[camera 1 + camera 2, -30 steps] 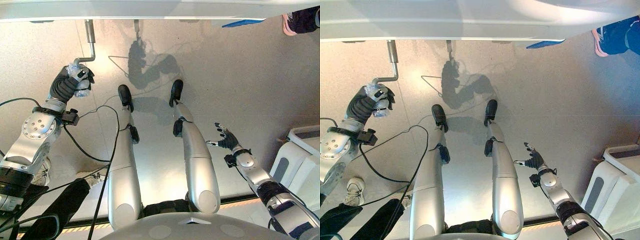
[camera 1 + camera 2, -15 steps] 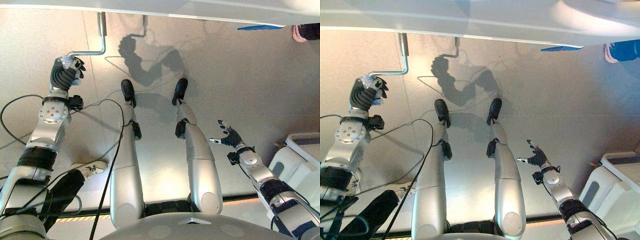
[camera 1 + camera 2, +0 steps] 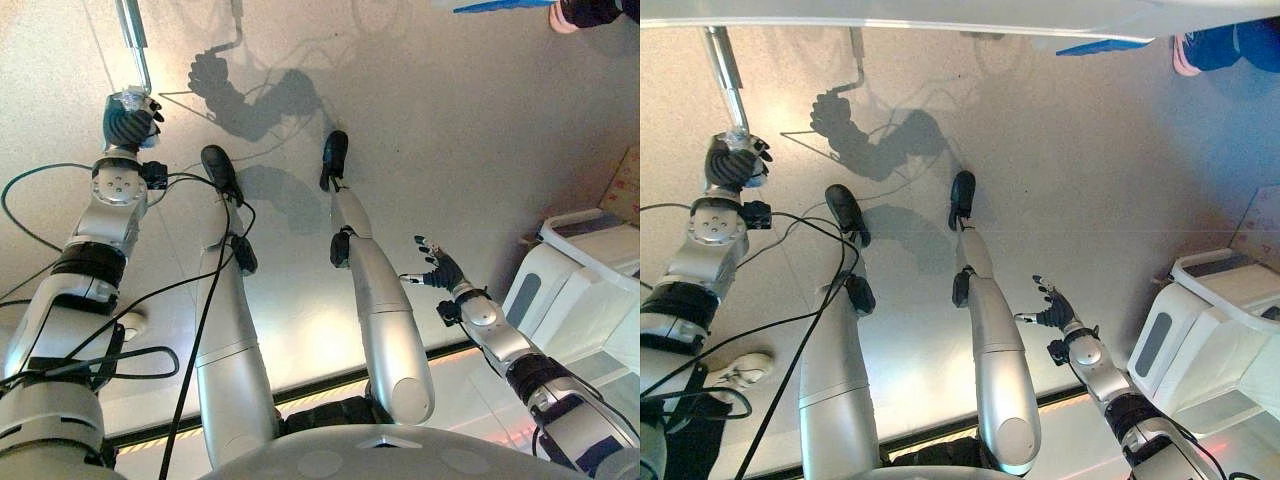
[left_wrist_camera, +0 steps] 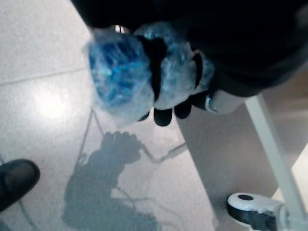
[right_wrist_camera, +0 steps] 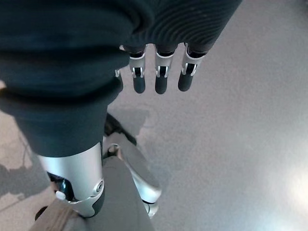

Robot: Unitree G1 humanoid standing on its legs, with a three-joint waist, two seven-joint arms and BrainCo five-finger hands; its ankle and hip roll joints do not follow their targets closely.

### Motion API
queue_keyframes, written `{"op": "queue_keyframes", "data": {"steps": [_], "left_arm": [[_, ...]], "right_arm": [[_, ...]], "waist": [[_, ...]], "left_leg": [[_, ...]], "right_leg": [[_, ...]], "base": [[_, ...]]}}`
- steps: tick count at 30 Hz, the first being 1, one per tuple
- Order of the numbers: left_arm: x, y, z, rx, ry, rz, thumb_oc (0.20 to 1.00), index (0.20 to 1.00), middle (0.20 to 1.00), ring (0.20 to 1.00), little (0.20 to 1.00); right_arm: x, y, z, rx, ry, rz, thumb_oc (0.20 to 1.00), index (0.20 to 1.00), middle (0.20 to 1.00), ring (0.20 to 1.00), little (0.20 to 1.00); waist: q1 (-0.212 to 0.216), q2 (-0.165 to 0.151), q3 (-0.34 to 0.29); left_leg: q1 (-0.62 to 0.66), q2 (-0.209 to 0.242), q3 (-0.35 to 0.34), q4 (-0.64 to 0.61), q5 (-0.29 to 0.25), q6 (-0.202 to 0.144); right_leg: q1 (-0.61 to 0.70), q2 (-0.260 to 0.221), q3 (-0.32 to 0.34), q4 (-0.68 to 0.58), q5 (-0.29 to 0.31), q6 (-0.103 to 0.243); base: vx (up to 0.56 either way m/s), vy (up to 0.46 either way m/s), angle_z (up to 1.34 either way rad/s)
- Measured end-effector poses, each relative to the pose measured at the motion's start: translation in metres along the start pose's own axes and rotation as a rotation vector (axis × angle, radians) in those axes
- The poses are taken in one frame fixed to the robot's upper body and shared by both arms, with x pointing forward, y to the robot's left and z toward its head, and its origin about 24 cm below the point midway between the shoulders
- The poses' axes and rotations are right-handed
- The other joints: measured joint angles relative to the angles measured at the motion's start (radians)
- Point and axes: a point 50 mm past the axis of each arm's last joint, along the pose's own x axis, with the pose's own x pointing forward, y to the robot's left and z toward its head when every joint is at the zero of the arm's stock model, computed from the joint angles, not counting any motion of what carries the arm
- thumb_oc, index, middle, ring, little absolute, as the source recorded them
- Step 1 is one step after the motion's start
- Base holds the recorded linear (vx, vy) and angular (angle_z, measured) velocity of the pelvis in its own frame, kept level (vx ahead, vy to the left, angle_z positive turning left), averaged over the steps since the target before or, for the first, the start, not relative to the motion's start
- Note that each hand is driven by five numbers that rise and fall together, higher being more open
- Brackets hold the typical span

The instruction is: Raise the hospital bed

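The bed's metal crank rod point(image 3: 133, 40) reaches out from under the pale bed edge point(image 3: 940, 15) at the upper left. My left hand point(image 3: 128, 122) is shut on the crank handle point(image 4: 118, 72), which is wrapped in bluish plastic film; my dark fingertips point(image 4: 163, 115) curl round it. In the eye views the hand sits straight below the rod's end. My right hand point(image 3: 440, 272) hangs open over the bare floor at the lower right, fingers point(image 5: 161, 77) straight, holding nothing.
A white cabinet-like unit point(image 3: 570, 290) stands at the right. A person's shoe point(image 3: 585, 10) and a blue object point(image 3: 490, 5) lie at the upper right, and another shoe point(image 3: 740, 368) at the lower left. A bed caster point(image 4: 250, 211) stands near the crank.
The whole picture has shifted with the camera. My left hand has swung the crank handle round, from off to the side of the rod to in line below it. The right hand stays open.
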Motion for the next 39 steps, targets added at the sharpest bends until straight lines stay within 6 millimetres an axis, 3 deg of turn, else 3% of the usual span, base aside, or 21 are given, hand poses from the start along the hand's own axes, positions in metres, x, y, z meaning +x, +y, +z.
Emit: {"op": "queue_keyframes", "data": {"steps": [4,22,23,24,31,39], "left_arm": [[0.001,-0.008,0.004,0.032,-0.018,-0.023,0.2,0.2,0.2,0.2,0.2],[0.001,-0.006,0.003,0.032,-0.016,-0.001,0.2,0.2,0.2,0.2,0.2],[0.0,-0.007,0.003,0.032,-0.016,-0.002,0.247,0.247,0.247,0.247,0.247],[0.0,-0.007,0.003,0.033,-0.015,-0.003,1.0,1.0,1.0,1.0,1.0],[-0.001,-0.01,0.001,0.034,-0.006,-0.013,1.0,1.0,1.0,1.0,1.0],[-0.013,-0.024,-0.019,-0.002,0.057,-0.048,1.0,1.0,1.0,1.0,1.0]], "right_arm": [[0.0,0.002,0.0,0.005,0.001,0.004,1.0,1.0,1.0,1.0,1.0],[0.0,0.003,0.0,0.005,0.0,0.004,1.0,1.0,1.0,1.0,1.0],[0.0,0.003,0.0,0.005,-0.001,0.004,1.0,1.0,1.0,1.0,1.0],[0.0,0.003,0.0,0.005,-0.001,0.004,1.0,1.0,1.0,1.0,1.0],[0.0,0.002,0.001,0.005,-0.002,0.003,1.0,1.0,1.0,1.0,1.0],[0.001,0.001,0.002,0.005,-0.004,-0.003,1.0,1.0,1.0,1.0,1.0]], "waist": [[-0.007,0.0,0.0],[-0.021,-0.001,0.0],[-0.021,-0.001,0.0],[-0.021,-0.001,0.0],[-0.022,-0.001,0.0],[-0.02,0.0,0.0]], "left_leg": [[-0.014,0.002,0.007,0.011,-0.007,0.001],[-0.013,0.004,0.035,-0.001,-0.006,0.003],[-0.011,0.004,0.035,-0.003,-0.006,0.003],[-0.009,0.003,0.036,-0.007,-0.006,0.003],[0.01,0.001,0.051,-0.023,0.002,0.012],[0.127,-0.006,0.075,-0.069,0.015,0.006]], "right_leg": [[-0.017,0.001,0.014,0.0,0.004,0.003],[-0.04,0.0,0.042,0.0,0.013,0.002],[-0.04,0.0,0.041,0.0,0.013,0.002],[-0.04,-0.001,0.041,0.0,0.013,0.002],[-0.039,-0.006,0.048,0.006,0.016,-0.002],[0.035,-0.014,0.066,0.02,0.006,-0.003]], "base": [[0.0,-0.017,-0.06],[-0.01,-0.033,-0.02],[-0.01,-0.04,0.0],[-0.01,-0.039,0.01],[-0.01,-0.038,-0.01],[-0.03,-0.048,-0.01]]}}
